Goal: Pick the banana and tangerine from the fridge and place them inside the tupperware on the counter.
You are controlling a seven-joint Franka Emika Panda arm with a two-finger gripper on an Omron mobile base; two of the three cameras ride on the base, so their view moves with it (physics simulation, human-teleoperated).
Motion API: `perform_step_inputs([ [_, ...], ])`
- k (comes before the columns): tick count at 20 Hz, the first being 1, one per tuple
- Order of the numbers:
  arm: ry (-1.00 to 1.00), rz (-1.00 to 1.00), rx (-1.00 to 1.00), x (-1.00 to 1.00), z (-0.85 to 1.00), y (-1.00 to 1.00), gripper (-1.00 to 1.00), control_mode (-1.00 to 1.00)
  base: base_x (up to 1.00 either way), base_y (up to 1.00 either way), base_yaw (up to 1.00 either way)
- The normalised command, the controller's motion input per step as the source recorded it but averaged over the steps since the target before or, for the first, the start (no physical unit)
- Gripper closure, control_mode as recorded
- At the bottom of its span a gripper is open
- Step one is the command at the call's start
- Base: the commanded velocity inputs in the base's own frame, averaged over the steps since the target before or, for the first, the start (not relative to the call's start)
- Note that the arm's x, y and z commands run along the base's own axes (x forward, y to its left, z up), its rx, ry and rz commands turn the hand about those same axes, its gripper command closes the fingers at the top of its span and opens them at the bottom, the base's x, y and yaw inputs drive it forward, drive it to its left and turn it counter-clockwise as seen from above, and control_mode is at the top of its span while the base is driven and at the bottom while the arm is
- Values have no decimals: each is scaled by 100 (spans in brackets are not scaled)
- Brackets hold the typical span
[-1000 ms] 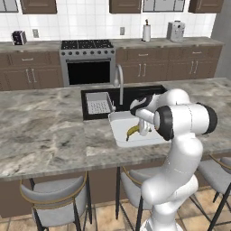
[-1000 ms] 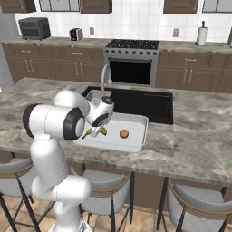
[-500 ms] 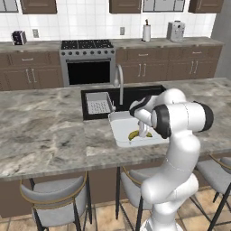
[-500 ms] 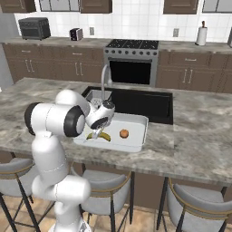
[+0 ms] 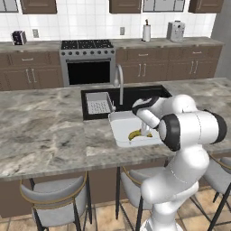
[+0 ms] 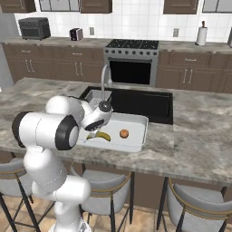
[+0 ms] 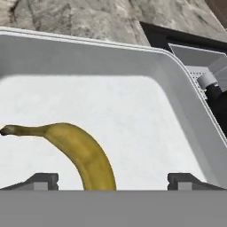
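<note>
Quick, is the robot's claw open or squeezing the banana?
Gripper: open, holding nothing; the banana lies loose between its fingertips in the tupperware.

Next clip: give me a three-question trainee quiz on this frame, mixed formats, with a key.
1. True or false: the tangerine lies inside the tupperware.
2. Multiple choice: the banana lies A) on the bare counter, B) on the tupperware's floor, C) in the sink.
3. Fill in: the gripper has its fingers spread on either side of the banana, so its jaws stand ____.

Key: 1 true; 2 B; 3 open.
</note>
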Motion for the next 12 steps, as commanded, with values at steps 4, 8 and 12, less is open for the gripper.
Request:
perform_step_inputs([
  [4,0,-3,0,-9,92,-1,-100,-100,0,0,0],
  [8,0,0,0,-10,98,0,-100,-100,0,0,0],
  [12,0,0,0,-4,99,0,-100,-100,0,0,0],
])
